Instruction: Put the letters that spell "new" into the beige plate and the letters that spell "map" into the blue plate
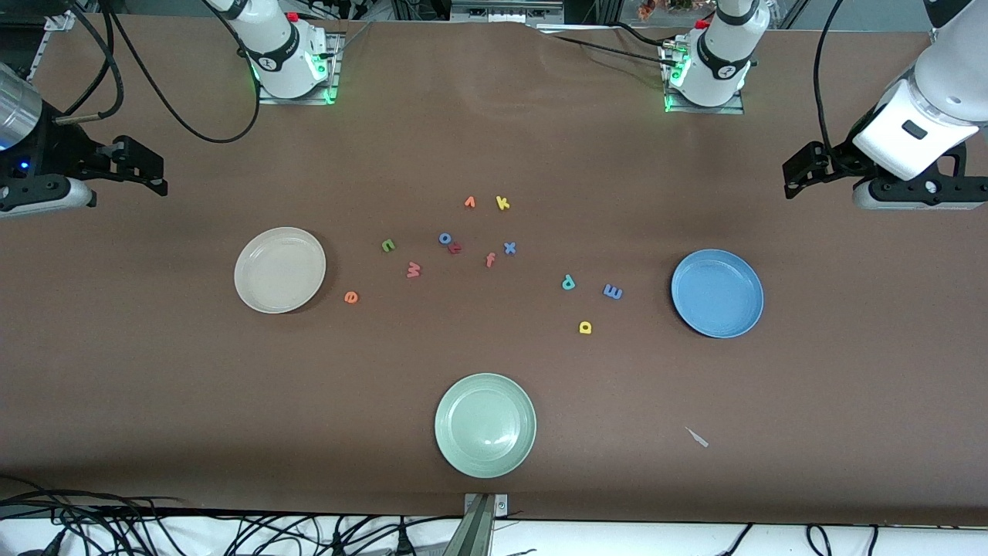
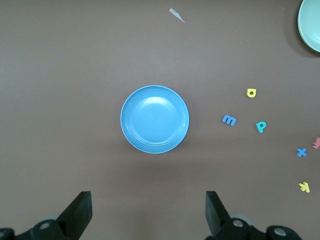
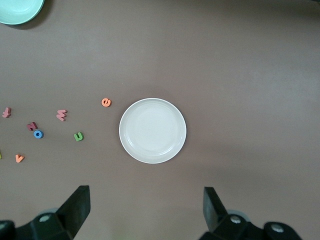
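Observation:
The beige plate (image 1: 279, 269) (image 3: 152, 130) lies toward the right arm's end, with the orange e (image 1: 351, 296) (image 3: 105, 102), pinkish-red w (image 1: 414, 269) and green n (image 1: 388, 245) beside it. The blue plate (image 1: 717, 293) (image 2: 155, 119) lies toward the left arm's end, with the blue m (image 1: 613, 292) (image 2: 229, 120), teal p (image 1: 568, 283) and yellow a (image 1: 585, 327) close by. My right gripper (image 1: 143, 166) (image 3: 146, 207) hangs open and empty high above the table by the beige plate. My left gripper (image 1: 806, 166) (image 2: 148, 210) hangs open and empty by the blue plate.
A pale green plate (image 1: 485, 425) sits nearest the front camera. Spare letters lie mid-table: orange v (image 1: 469, 202), yellow k (image 1: 502, 203), blue o (image 1: 445, 238), blue x (image 1: 509, 248), salmon f (image 1: 489, 260). A small pale scrap (image 1: 697, 437) lies near the front edge.

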{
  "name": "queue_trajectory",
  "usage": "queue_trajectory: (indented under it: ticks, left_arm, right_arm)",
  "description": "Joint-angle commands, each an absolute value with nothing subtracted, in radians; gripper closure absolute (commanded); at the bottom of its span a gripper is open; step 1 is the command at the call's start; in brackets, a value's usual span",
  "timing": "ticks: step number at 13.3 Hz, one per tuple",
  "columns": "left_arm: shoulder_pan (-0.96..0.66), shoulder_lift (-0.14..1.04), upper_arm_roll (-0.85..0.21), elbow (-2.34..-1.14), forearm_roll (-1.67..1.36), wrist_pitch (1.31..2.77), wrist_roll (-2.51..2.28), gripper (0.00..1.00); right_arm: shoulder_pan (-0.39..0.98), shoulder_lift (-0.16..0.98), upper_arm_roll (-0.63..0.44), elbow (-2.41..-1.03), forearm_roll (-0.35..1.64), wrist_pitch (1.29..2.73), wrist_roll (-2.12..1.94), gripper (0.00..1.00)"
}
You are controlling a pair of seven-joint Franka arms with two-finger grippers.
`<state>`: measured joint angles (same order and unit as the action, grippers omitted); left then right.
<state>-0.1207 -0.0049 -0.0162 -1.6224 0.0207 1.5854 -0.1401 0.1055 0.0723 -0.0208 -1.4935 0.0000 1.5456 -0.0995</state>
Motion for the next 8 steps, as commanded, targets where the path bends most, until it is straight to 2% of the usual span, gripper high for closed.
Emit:
queue_trajectory:
  ticks: [1,8]
  left_arm:
    - [-0.124,0.000,-0.008,-1.605,0.014,1.566,-0.124,0.00]
    - [-0.118,0.000,-0.008,-1.605,0.014,1.562,-0.123,0.00]
  right_arm:
    - [0.094,0.078,-0.014,-1.476,0.005,1.529,-0.103,0.00]
    - [0.095,0.077,-0.014,-1.474,0.005,1.529,-0.107,0.00]
